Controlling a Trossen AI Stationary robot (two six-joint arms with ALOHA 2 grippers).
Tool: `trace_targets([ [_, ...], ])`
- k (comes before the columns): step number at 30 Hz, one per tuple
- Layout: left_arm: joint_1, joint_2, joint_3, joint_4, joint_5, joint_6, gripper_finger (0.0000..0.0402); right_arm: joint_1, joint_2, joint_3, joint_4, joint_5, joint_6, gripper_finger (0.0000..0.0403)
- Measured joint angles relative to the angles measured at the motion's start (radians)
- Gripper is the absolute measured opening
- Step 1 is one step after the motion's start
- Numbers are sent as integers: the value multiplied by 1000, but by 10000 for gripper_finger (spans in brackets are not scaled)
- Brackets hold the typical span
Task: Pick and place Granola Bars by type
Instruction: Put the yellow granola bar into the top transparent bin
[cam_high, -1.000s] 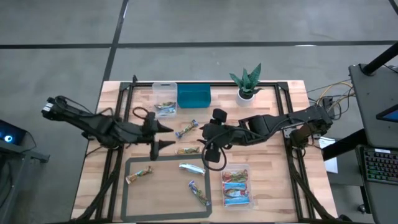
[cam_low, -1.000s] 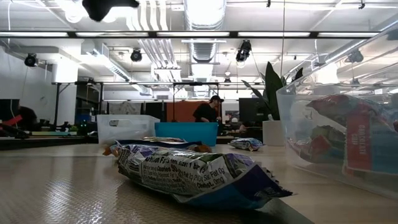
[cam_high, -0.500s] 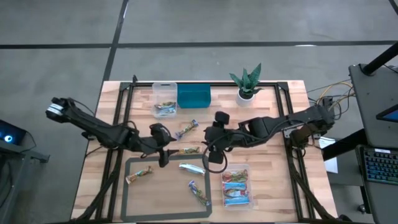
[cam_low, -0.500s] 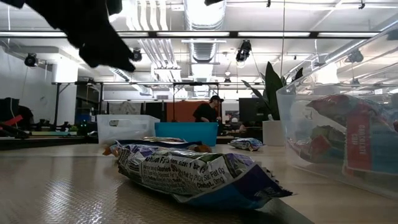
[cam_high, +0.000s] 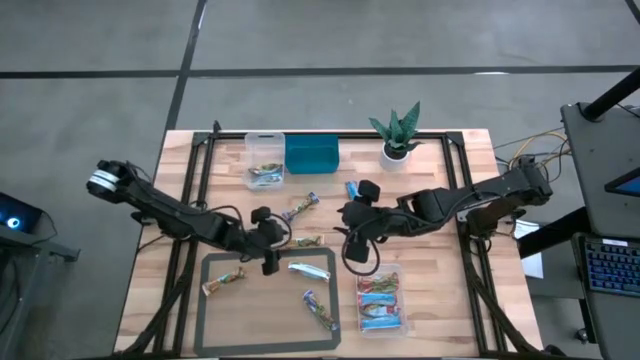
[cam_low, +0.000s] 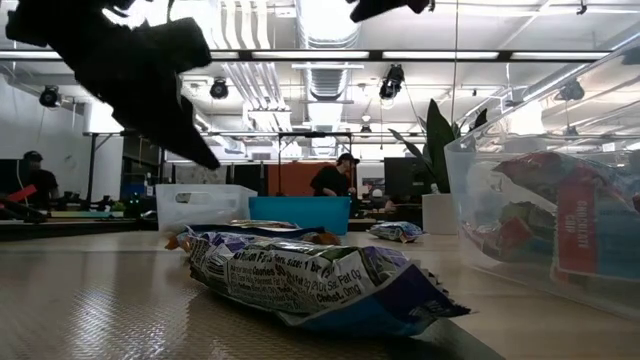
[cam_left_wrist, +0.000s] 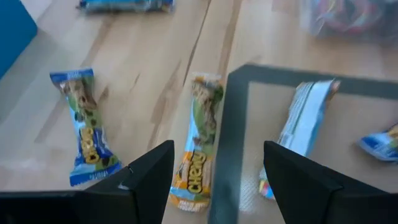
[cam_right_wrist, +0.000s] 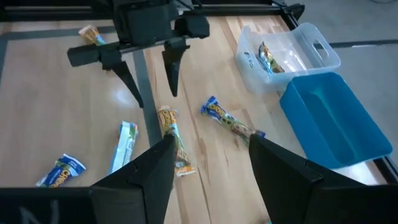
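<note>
Several wrapped granola bars lie flat on the table. A green-and-orange bar (cam_high: 303, 241) (cam_left_wrist: 201, 144) rests on the wood beside the mat's edge. My open left gripper (cam_high: 277, 250) (cam_left_wrist: 214, 186) hovers at it, one finger to each side, not touching. A blue bar (cam_left_wrist: 84, 134) lies to one side and a silvery-white bar (cam_left_wrist: 303, 121) lies on the mat. My right gripper (cam_high: 346, 228) (cam_right_wrist: 208, 186) is open above the table's middle, holding nothing. The low view shows a bar (cam_low: 310, 275) close up, with the left gripper (cam_low: 140, 80) above it.
A dark mat (cam_high: 205, 300) holds three bars. A clear tub (cam_high: 380, 300) near the front holds blue and red bars. Another clear tub (cam_high: 265, 160) with one bar, a teal bin (cam_high: 311, 153) and a potted plant (cam_high: 398, 135) stand along the far edge. People show in the room behind.
My left gripper has come down toward the green-and-orange bar, staying open. My right gripper has drawn back a little toward the table's right. No bar has moved.
</note>
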Motion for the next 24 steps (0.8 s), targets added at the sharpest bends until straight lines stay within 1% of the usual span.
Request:
trace_targets([
  [6, 5, 99, 1, 50, -3, 1, 229, 8, -4, -28, 0, 0, 15, 196],
  [11, 21, 175, 10, 59, -7, 3, 229, 15, -5, -36, 4, 0, 15, 196],
  [17, 60, 227, 10, 86, -2, 2, 229, 25, -5, -46, 6, -1, 15, 196],
  [19, 77, 236, 10, 86, 17, -1, 229, 29, -5, -53, 7, -3, 16, 196],
  [24, 121, 264, 10, 86, 113, 14, 229, 37, -5, -62, 10, -2, 16, 196],
])
